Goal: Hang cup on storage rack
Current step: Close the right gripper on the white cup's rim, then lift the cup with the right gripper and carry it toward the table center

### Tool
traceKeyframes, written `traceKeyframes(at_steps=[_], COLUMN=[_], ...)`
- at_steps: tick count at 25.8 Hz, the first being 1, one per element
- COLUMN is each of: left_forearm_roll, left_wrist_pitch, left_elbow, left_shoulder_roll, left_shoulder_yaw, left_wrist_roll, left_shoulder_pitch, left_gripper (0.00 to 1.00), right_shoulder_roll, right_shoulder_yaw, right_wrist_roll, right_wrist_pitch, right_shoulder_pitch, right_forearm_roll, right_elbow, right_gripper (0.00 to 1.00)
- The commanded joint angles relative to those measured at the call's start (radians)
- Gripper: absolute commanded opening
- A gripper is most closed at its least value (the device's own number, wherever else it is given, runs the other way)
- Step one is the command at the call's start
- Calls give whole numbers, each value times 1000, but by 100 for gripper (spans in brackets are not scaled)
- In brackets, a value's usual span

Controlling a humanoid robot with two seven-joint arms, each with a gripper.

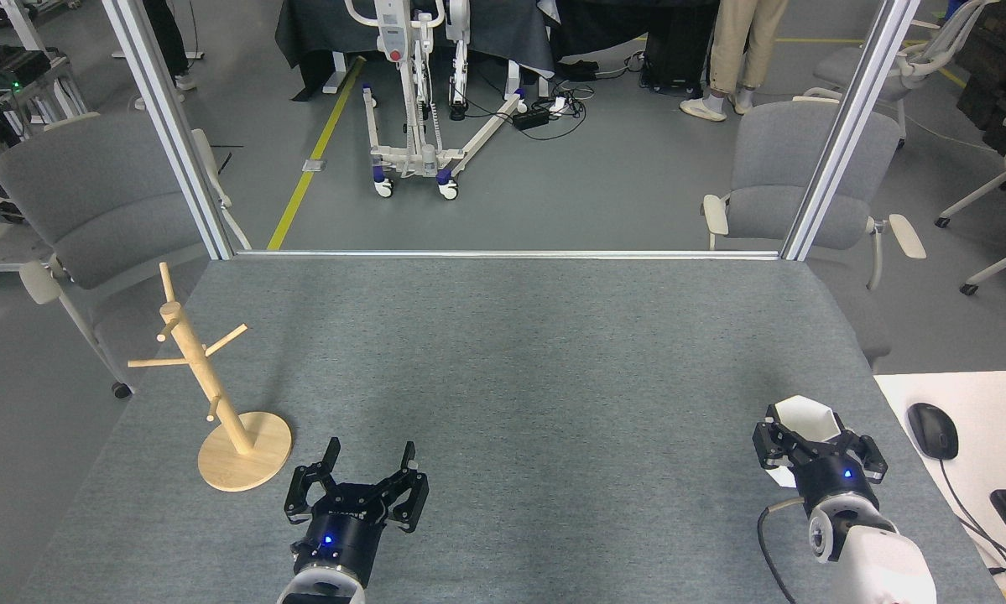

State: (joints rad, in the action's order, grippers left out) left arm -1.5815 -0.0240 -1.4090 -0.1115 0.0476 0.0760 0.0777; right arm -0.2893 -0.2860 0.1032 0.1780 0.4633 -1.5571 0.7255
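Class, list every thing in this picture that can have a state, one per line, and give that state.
Cup: upright, between the right gripper's fingers, not on the rack.
Rack: standing on its base, post upright, pegs bare.
Left gripper: open, holding nothing, near the rack's base.
Right gripper: shut on the cup.

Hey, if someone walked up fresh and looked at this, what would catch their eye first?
Probably the white cup at the near right of the grey table, with the right pincer around it. Next, the wooden storage rack stands alone at the near left with bare pegs. Just right of its base, the left pincer sits open and empty.
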Motion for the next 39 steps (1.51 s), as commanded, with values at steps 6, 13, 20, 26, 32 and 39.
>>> traceKeyframes(at_steps=[6, 13, 20, 26, 32, 39], left_forearm_roll=[-2, -3, -5, -5, -5, -5], left_wrist_pitch=[-2, -8, -4, -7, -8, -7], left_elbow=[-5, -27, -34, -36, -54, -65], left_shoulder_roll=[-7, -5, -7, 6, 4, 6], left_shoulder_yaw=[0, 8, 46, 46, 46, 44], left_wrist_roll=[5, 2, -2, -1, 1, -1], left_shoulder_pitch=[31, 62, 68, 51, 22, 21], left_gripper=[99, 100, 99, 100, 100, 100], right_shoulder_roll=[-1, -16, -33, -22, 33, 62], right_shoulder_yaw=[-1, -4, -7, -12, 1, 53], right_wrist_roll=[-2, -301, -545, -685, -892, -915], right_wrist_pitch=[1, 77, 69, 57, -3, -57], right_shoulder_pitch=[0, 32, 25, -11, -66, -95], right_forearm_roll=[-3, 17, 101, 124, 216, 215], right_elbow=[0, 94, 362, 626, 910, 973], right_gripper=[25, 25, 24, 23, 19, 7])
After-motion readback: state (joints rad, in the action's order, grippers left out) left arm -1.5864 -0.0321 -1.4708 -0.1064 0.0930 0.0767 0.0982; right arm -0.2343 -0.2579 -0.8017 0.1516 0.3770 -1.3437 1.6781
